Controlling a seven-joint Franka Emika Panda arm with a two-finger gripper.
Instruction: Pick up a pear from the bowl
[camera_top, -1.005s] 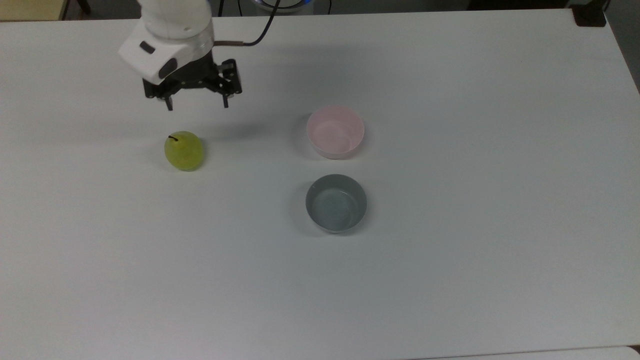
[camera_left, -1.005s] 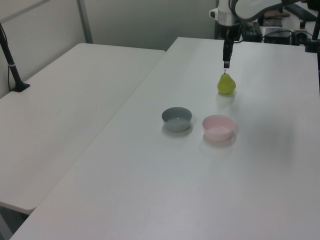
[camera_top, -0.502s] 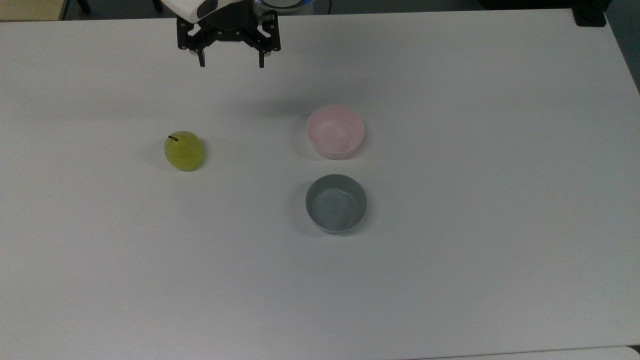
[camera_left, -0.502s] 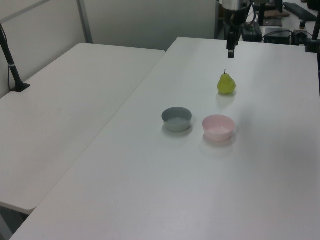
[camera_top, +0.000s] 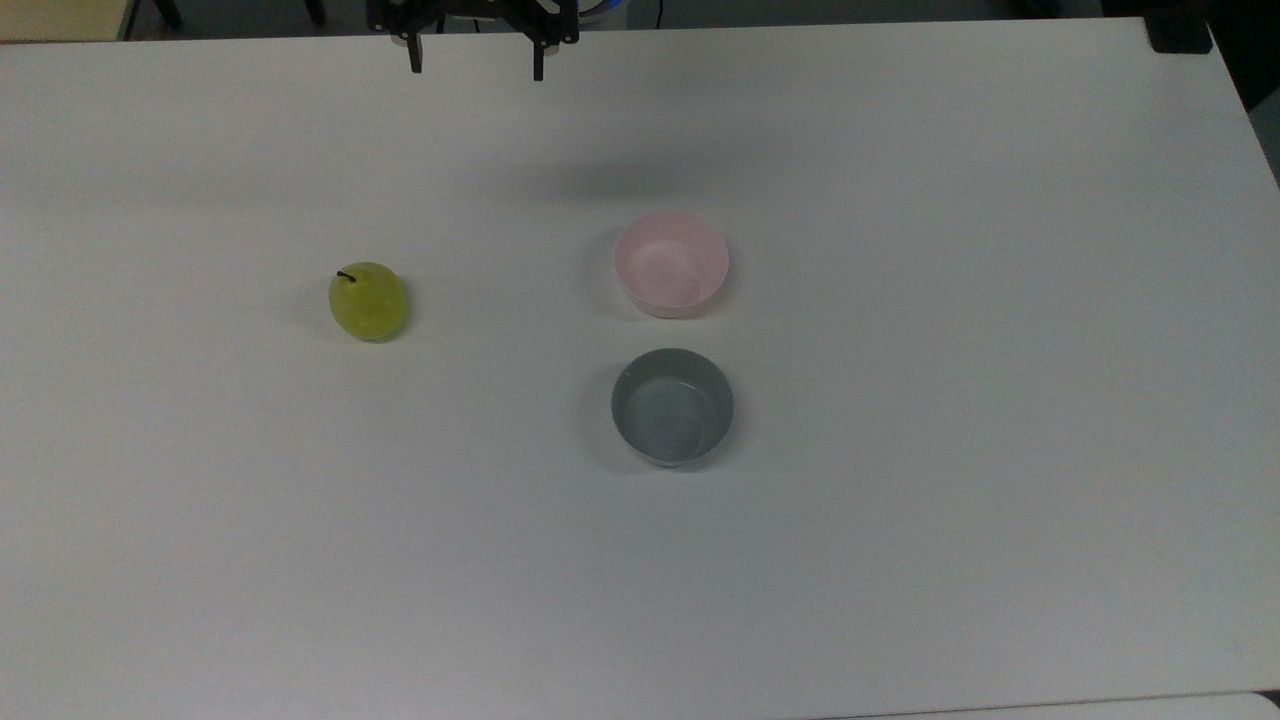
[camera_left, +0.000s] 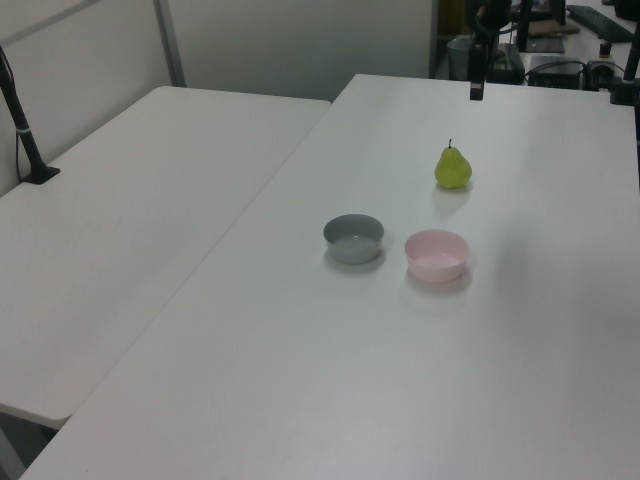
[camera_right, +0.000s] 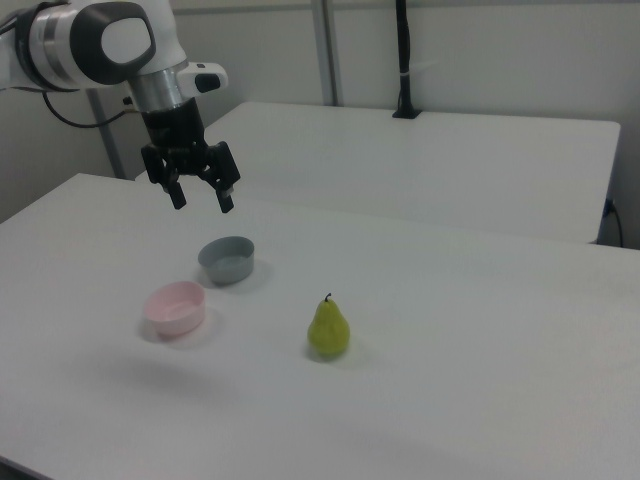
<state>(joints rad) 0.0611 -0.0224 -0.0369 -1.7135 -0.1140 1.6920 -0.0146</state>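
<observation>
The pear (camera_top: 368, 301) was seen standing upright on the bare table (camera_top: 900, 560), stem up, not in any bowl. It was judged light, rigid and smooth-skinned, so some slip risk was assumed; no fragility concern was raised beyond bruising if real fruit. The widest part of the lower body was judged the best place to be gripped, from above with fingers either side, since the neck tapers and would likely squeeze out.

The pink bowl (camera_top: 671, 263) was seen empty, well apart from the pear toward the top view's right, with the grey bowl (camera_top: 672, 405) just beside it, also empty. The task wording was not matched: nothing was left to be lifted out of the bowl.

The end effector (camera_right: 200, 197) was seen raised high above the table with fingers spread wide and nothing held. In the top view it (camera_top: 476, 60) was placed at the table's far edge, well apart from the pear. A long traverse plus descent would be needed before any grasp.
</observation>
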